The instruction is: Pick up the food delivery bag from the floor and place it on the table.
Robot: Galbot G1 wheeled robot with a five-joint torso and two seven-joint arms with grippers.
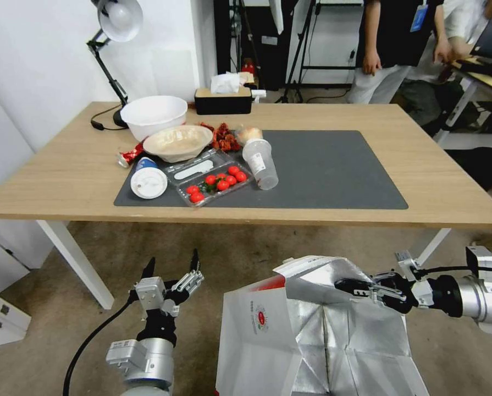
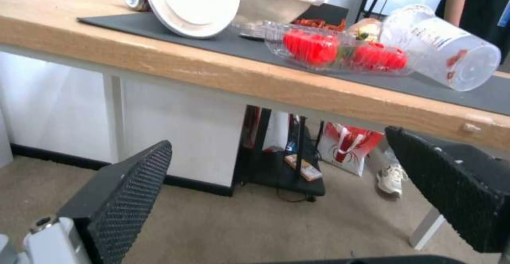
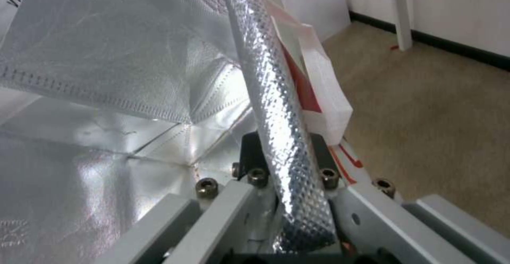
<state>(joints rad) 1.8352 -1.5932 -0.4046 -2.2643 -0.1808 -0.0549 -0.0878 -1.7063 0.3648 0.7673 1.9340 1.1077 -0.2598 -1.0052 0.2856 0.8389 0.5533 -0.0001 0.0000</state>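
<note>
Already the right gripper (image 1: 349,286) clamps the foil rim of the large white-and-red paper delivery bag (image 1: 289,341), which hangs below the light-wood table (image 1: 70,170), not yet placed. Beside it the left gripper (image 1: 171,268) waits with fingers spread, empty.

The food delivery bag (image 1: 311,335) is a large white paper bag with a red band near its rim, a small round red logo on its white side and crinkled silver foil lining; its mouth gapes open and its rim is folded over on one side. It stands below the near edge of the table (image 1: 75,165), a light-wood top on white legs bearing a dark grey mat, over the worn beige floor (image 1: 53,308)
</note>
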